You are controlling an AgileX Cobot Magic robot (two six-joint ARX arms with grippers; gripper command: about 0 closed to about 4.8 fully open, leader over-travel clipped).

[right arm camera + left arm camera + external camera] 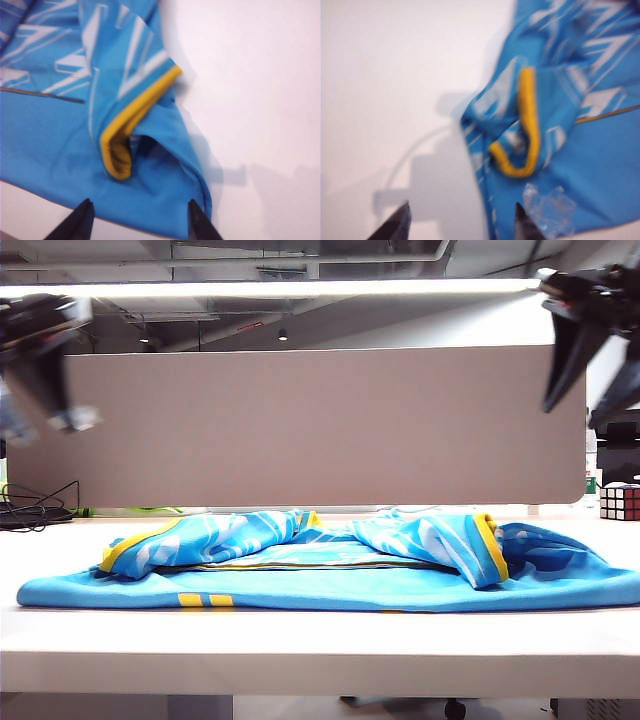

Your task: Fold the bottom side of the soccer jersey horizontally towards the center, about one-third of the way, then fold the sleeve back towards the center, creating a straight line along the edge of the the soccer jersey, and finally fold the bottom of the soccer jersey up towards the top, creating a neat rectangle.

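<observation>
White surface (300, 640), wide and bare at the near edge, backed by a grey partition panel (300, 425). Sky-blue soccer jersey (330, 575) spread flat across the middle of it, long axis running side to side in the exterior view, plain blue face with short yellow bars (205, 599) toward the near edge. Both yellow-trimmed sleeves folded inward over the body: one cuff (527, 125) on the left half, the other cuff (135, 120) on the right half, white streaks showing on each. Left gripper (460, 220) raised high above the left end, blurred in the exterior view, fingers (397, 222) spread apart, holding nothing. Right gripper (140, 217) raised high above the right end, fingers (80, 220) likewise spread and empty. Black cables (35, 510) at the far left. Small colour cube (620, 502) at the far right.
</observation>
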